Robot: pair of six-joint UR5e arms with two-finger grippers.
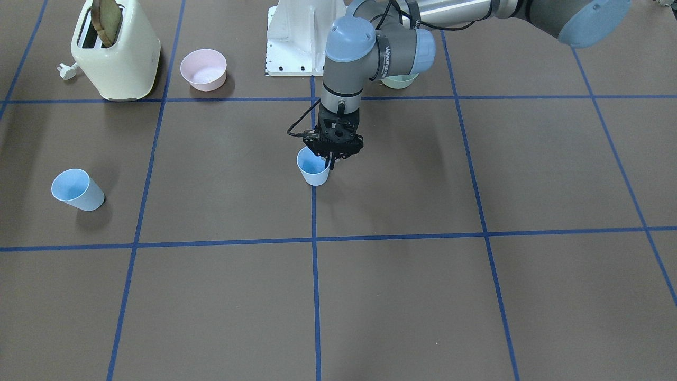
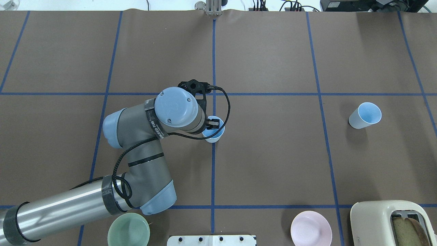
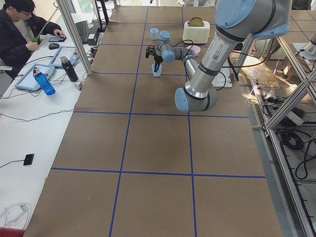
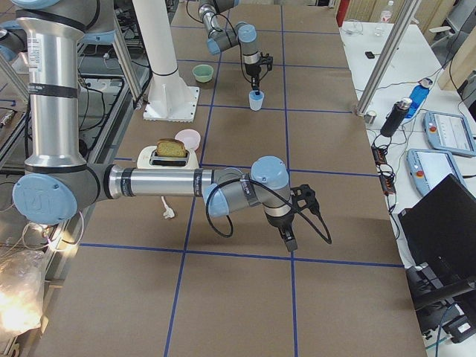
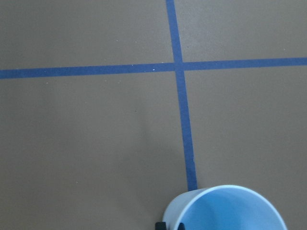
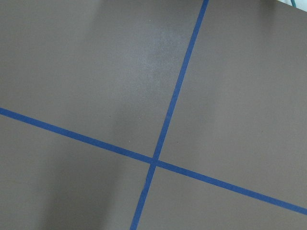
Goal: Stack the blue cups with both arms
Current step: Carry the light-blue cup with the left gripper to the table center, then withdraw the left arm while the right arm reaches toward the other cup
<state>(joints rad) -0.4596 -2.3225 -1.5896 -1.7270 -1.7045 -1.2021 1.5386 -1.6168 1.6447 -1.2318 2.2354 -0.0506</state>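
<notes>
Left gripper (image 1: 331, 159) points straight down at the rim of one upright blue cup (image 1: 313, 168), with one finger inside the cup and one outside, its fingers closed on the cup wall. This cup stands on the counter (image 1: 402, 296) at the centre, on a blue tape line (image 1: 316, 286). The left arm (image 2: 146, 150) reaches over it, and in the overhead view its wrist hides part of the cup. The second blue cup (image 1: 77, 190) stands upright well apart, toward the robot's right side, untouched. Beyond it are a cream toaster (image 1: 116, 55) holding a slice of toast (image 1: 106, 20), and beside that a pink bowl (image 1: 203, 69). A mint-green bowl (image 2: 128, 229) sits near the white base (image 1: 296, 42), partly behind the arm. Right gripper (image 4: 291, 241) hangs over bare counter far from both cups; whether it is open or closed cannot be told.
</notes>
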